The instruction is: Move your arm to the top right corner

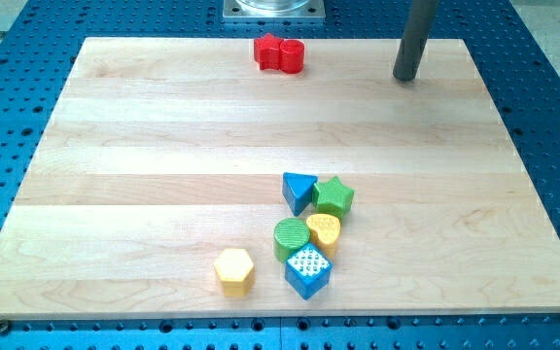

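Reached the upper right of the frame already, by the look of it: my tip point(406, 78) rested on the wooden board point(163, 146) close to its top right corner, just short of the top edge and a little in from the right edge. Judged the closing stretch of the task, then, with the target corner itself lying slightly up and to the right of the tip. Called for only a short slide up and rightward, stopping before running off the board onto the blue perforated table point(552, 117). No claw on this arm at all, just a straight dark rod, so nothing to spread, press or pinch. Nothing in the way, either: nearest piece was the red cylinder point(279, 53), with a red star touching it on its left, sitting well apart to the left along the top edge. Rest of the pieces huddled far off in the lower middle of the frame: blue triangle point(298, 191) touching green star point(334, 196), below them green cylinder point(291, 238) against a yellow heart-like block point(324, 230), then the blue cube point(307, 271) at the bottom, and the yellow hexagon point(233, 270) just apart to its left. No containers anywhere in view, so nothing held in any.
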Action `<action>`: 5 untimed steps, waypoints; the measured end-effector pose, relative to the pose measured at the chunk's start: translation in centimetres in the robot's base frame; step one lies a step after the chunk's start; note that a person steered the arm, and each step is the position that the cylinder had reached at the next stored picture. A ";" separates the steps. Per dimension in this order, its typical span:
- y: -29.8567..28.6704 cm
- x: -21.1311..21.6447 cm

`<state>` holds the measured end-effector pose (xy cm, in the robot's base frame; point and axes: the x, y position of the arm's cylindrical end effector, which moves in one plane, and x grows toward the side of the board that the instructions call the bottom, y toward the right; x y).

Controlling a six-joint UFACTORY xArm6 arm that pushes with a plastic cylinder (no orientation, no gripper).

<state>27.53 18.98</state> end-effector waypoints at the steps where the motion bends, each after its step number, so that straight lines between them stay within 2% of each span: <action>1: 0.1 0.0; 5: 1.5 0.0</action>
<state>27.54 20.48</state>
